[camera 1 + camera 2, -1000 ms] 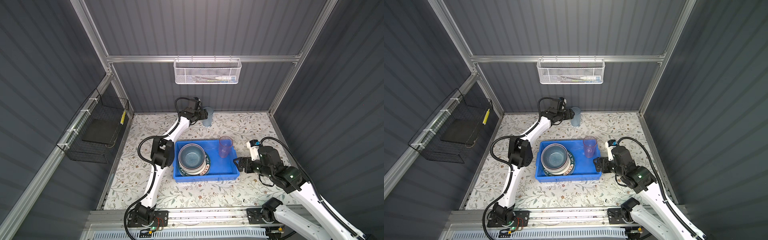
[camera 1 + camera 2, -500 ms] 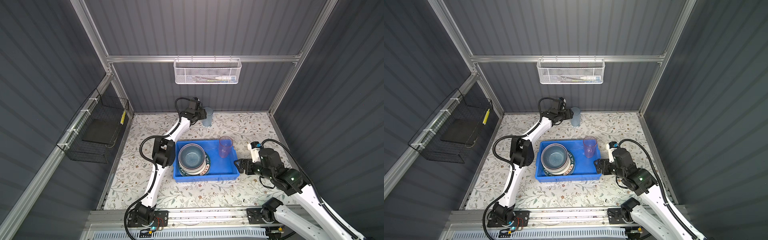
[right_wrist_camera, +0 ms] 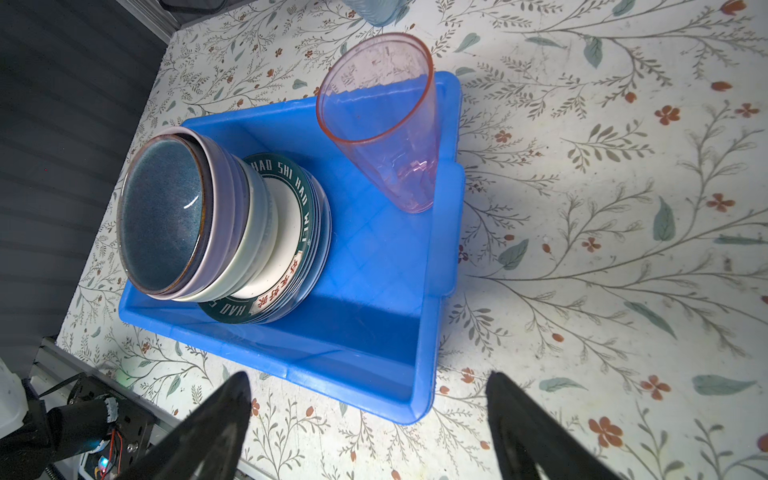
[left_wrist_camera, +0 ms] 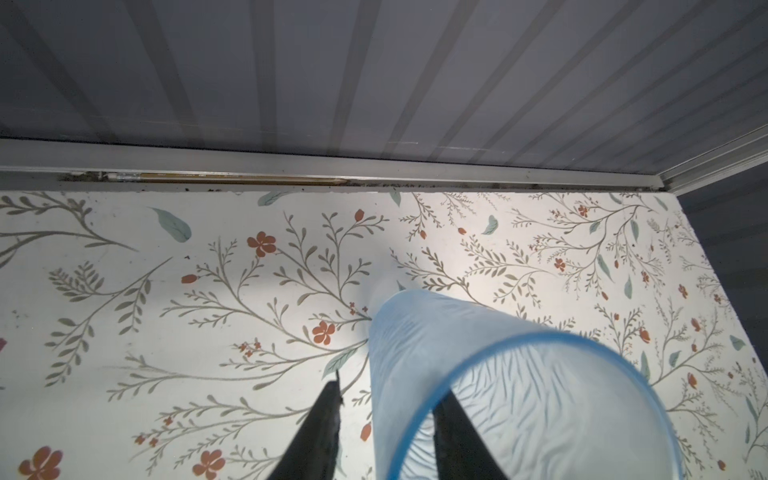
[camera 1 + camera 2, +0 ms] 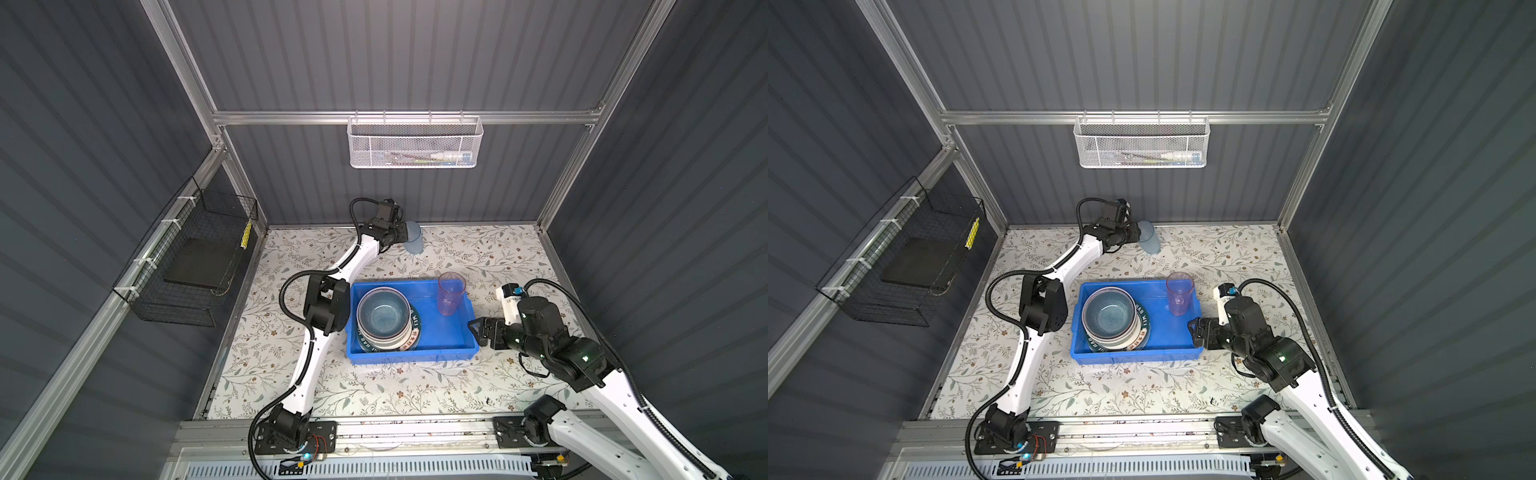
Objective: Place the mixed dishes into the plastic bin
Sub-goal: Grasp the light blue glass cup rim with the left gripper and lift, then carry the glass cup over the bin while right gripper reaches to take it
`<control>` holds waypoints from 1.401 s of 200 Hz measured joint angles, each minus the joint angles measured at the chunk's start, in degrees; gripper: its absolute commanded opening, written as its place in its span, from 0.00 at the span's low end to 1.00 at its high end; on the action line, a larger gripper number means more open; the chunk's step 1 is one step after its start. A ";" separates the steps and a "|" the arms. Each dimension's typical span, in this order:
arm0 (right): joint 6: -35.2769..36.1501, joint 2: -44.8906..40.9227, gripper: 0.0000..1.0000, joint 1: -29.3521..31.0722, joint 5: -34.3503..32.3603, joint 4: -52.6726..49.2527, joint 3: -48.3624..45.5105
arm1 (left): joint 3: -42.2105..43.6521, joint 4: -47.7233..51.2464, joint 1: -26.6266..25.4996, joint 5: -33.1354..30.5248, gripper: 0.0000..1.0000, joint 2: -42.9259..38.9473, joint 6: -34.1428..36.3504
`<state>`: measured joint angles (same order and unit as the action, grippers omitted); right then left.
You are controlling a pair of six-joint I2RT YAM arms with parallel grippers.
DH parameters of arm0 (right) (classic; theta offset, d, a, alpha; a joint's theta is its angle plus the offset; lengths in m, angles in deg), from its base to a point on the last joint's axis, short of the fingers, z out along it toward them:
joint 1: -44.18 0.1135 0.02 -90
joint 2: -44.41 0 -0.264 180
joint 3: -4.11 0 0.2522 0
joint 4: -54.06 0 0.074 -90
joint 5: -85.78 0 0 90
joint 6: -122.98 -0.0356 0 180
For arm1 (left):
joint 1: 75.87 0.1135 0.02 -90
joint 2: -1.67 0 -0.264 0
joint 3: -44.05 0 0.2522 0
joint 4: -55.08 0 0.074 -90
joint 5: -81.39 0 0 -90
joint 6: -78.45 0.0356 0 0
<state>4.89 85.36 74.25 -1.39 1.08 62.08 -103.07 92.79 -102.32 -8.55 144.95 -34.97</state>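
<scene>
Narrowing since a second before, the left gripper [image 4: 388,392] straddled the wall of the blue tumbler [image 5: 414,243], one finger outside and one apparently inside the rim; whether it had clamped yet, I could not tell. That tumbler stood at the back of the desk [image 5: 478,257], well apart from the blue bin [image 5: 411,358]. Inside the bin sat nested bowls [image 5: 383,316] on stacked plates [image 5: 415,332] at its left end and an upright pink tumbler [image 5: 449,297] in the far right corner. Beside the bin's right end the right gripper [image 5: 477,332] hung spread wide and empty. By the look of it, only the blue tumbler remained to be carried over.
</scene>
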 measured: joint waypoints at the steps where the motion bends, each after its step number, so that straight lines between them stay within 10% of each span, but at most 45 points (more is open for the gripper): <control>1: 0.00 0.00 0.89 0.00 0.00 0.00 0.00 | 0.00 0.00 0.00 0.00 0.32 0.00 -0.02; 71: -0.15 -0.20 0.89 0.00 0.00 -0.02 -0.02 | 3.89 0.59 0.31 0.96 0.00 -0.33 0.90; 204: 1.11 2.71 0.77 0.07 1.95 -0.31 5.16 | 16.90 6.01 0.28 3.32 0.00 -25.57 2.32; 280: 3.80 17.77 0.61 7.63 3.10 3.06 21.46 | 39.80 16.98 -9.01 -11.78 0.00 -49.03 2.73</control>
<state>8.69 103.13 81.87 1.72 4.14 83.54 -63.27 109.77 -111.33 -20.33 95.92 -32.24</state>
